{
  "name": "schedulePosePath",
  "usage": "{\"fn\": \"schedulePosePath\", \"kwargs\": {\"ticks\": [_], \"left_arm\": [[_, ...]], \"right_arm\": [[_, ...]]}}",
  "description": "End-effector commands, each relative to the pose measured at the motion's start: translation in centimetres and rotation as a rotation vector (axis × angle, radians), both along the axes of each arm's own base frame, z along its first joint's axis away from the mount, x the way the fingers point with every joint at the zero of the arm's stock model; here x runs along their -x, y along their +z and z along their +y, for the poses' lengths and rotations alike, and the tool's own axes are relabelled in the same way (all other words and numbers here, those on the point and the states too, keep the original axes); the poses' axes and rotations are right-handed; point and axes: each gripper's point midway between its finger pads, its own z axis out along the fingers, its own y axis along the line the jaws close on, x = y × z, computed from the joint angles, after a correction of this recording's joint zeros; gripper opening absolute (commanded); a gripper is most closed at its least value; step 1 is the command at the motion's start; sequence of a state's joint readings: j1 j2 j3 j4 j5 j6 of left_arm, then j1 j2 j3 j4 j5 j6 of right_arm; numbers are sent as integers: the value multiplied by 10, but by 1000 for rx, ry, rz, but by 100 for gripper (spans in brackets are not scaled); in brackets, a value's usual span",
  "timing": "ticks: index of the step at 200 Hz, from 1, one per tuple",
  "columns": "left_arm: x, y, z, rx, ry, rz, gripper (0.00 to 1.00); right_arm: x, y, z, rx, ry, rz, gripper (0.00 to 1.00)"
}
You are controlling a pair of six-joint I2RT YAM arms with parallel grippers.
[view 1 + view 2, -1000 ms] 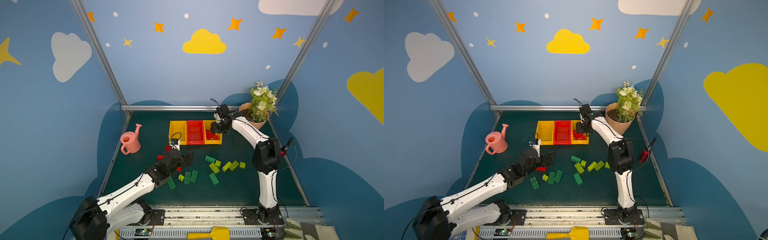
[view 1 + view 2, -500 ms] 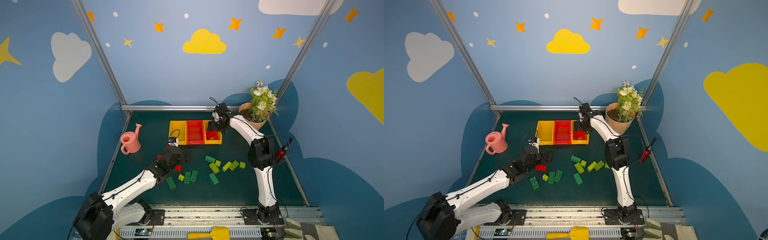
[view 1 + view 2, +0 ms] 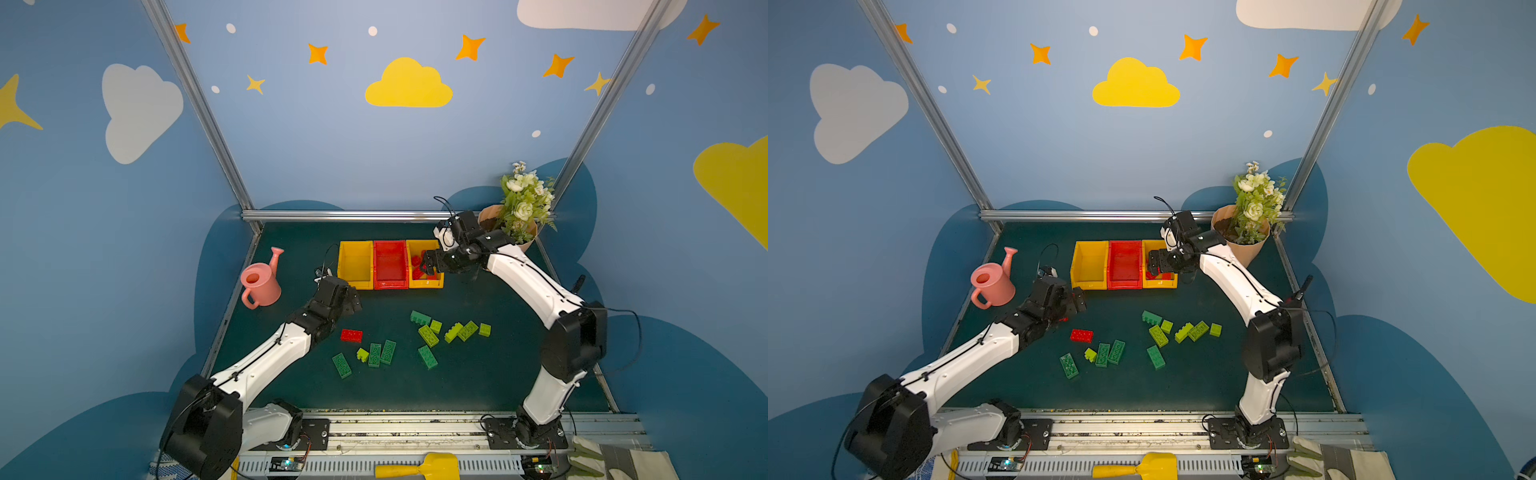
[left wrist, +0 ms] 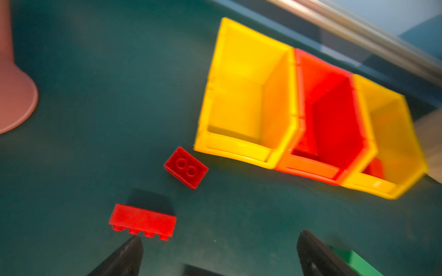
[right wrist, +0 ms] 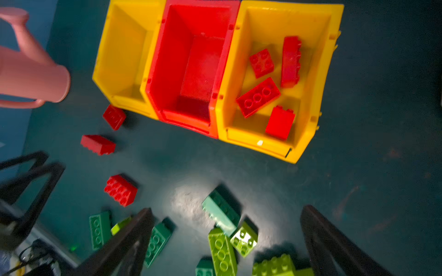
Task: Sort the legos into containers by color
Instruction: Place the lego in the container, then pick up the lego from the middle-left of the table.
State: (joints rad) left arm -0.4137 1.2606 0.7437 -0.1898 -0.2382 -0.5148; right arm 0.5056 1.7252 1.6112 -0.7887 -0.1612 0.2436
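Three containers stand side by side at the back: a yellow bin (image 3: 355,264), a red bin (image 3: 390,264) and a second yellow bin (image 3: 424,283) holding several red legos (image 5: 258,96). My right gripper (image 3: 430,264) hangs open and empty over that bin. My left gripper (image 3: 345,299) is open and empty near the first yellow bin, its left fingertip close to a red lego lying on its side (image 4: 142,221); another red lego (image 4: 186,170) lies by the bin's front. One more red lego (image 3: 351,335), dark green legos (image 3: 388,352) and lime legos (image 3: 467,330) lie scattered on the mat.
A pink watering can (image 3: 259,282) stands at the left. A flower pot (image 3: 511,226) sits in the back right corner behind my right arm. A red-and-black tool (image 3: 1300,291) lies at the mat's right edge. A yellow scoop (image 3: 419,467) rests on the front rail.
My right gripper's jaws have spread wide above the right yellow bin. My left gripper has shifted a little to the left, leaving the red lego on the mat uncovered.
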Motion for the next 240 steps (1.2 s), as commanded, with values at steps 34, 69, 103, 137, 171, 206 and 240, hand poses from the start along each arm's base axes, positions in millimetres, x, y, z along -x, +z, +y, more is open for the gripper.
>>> {"fn": "schedulePosePath", "kwargs": {"ticks": [34, 69, 103, 137, 171, 206, 240], "left_arm": [[-34, -27, 27, -107, -75, 196, 100], [-55, -44, 33, -154, -141, 240, 100], [-60, -51, 28, -184, -261, 265, 100], [-64, -53, 21, -155, -320, 274, 100], [-66, -62, 31, -222, -309, 340, 100], [-63, -73, 29, -221, -340, 383, 100], [-63, -82, 30, -232, -342, 417, 99]], "right_arm": [[56, 3, -15, -15, 47, 19, 95], [69, 10, -28, -7, 32, -3, 96], [73, 17, -29, -27, 25, -16, 96], [72, 19, -31, -15, 20, -14, 96], [71, 18, -31, -12, 19, 0, 96], [69, 20, -30, -10, 16, 3, 96], [67, 20, -31, -2, 6, 0, 96]]}}
